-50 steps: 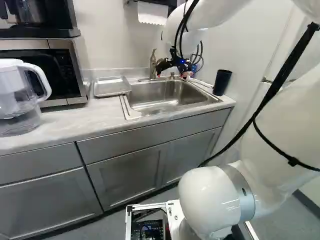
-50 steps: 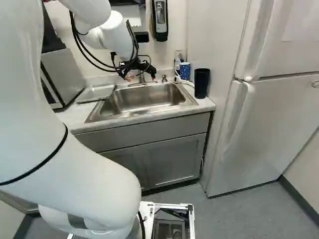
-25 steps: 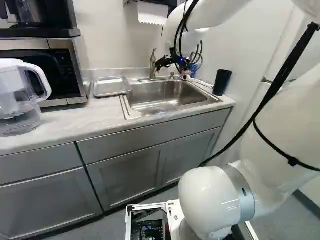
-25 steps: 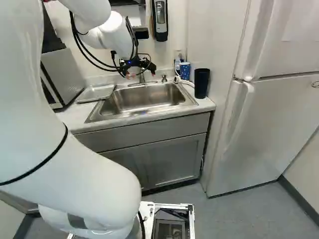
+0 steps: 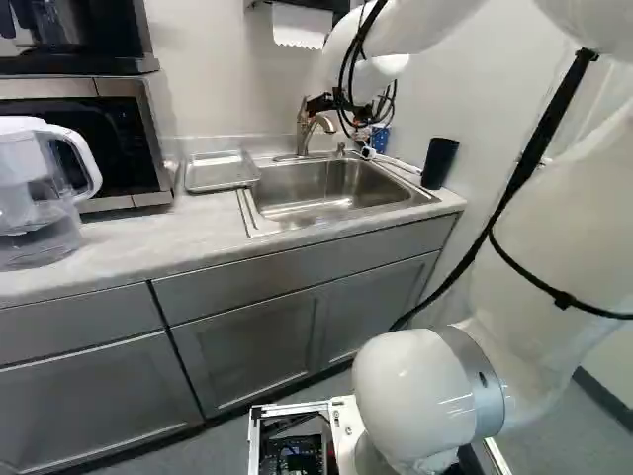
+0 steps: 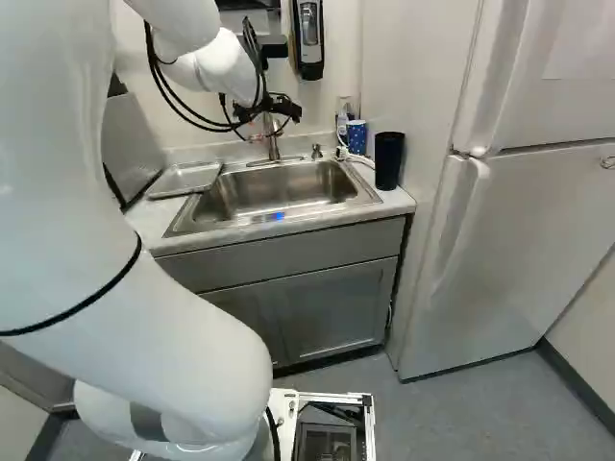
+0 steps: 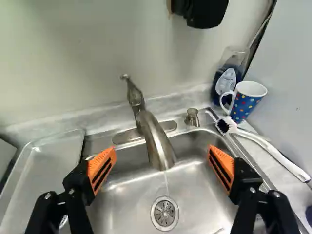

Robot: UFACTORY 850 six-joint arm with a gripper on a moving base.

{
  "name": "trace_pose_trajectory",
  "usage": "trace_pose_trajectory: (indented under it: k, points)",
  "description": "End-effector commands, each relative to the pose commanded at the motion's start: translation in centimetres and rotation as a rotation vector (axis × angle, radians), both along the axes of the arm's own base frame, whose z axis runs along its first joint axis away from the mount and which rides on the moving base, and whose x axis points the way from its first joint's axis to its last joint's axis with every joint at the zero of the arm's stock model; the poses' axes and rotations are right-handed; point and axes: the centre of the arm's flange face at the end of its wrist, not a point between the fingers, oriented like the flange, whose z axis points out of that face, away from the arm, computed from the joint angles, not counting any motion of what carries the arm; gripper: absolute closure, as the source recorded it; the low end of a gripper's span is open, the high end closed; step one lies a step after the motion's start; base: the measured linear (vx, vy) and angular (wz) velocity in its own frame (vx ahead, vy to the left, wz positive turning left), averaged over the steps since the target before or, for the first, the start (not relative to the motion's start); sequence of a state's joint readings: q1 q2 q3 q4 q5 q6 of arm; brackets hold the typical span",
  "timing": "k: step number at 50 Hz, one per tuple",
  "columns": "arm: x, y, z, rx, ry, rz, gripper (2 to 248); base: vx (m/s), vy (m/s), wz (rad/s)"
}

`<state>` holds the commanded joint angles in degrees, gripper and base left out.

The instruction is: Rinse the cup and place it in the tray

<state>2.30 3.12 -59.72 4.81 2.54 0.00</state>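
My claw (image 7: 161, 153) hangs over the sink (image 7: 119, 209), its orange-padded fingers spread wide and pinching nothing, the curved faucet (image 7: 158, 141) lying ahead in the gap between them. What looks like a thin thread of water (image 7: 166, 184) drops from the spout toward the drain (image 7: 165, 213). The spotted mug (image 7: 246, 105), apparently the cup to be rinsed, stands upright on the bench (image 5: 148, 233), ahead and to the claw's right, outside the gap and just beyond the sink's corner. The coming move turns on that offset: the mug's long axis is vertical and its handle faces the faucet side, so the claw probably needs to travel right and forward, then settle with one finger on each side of the body. No other arm shares the work. A white-handled brush (image 7: 273, 146) lies in front of the mug, its head near the base, and a soap bottle (image 7: 226, 78) stands just behind; either could be knocked on a careless approach. Farther right waits a black tumbler (image 6: 388, 160). The tray (image 7: 48, 165) sits on the claw's left, across the sink from the mug. Rinsing and placing both appear to lie ahead.
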Motion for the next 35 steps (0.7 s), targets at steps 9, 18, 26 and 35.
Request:
trace_pose_trajectory:
  k: [9,18,26,35]
  points:
    - [1.2,0.1,0.4,0.019,-0.051,-0.012,3,0.000,0.000,0.000]
    - [2.2,0.3,0.6,0.028,-0.073,-0.016,3,0.000,0.000,0.000]
    - [3.1,0.4,0.8,0.030,-0.092,-0.018,3,0.000,0.000,0.000]
    - [3.9,0.4,0.8,0.030,-0.092,-0.018,3,0.000,0.000,0.000]
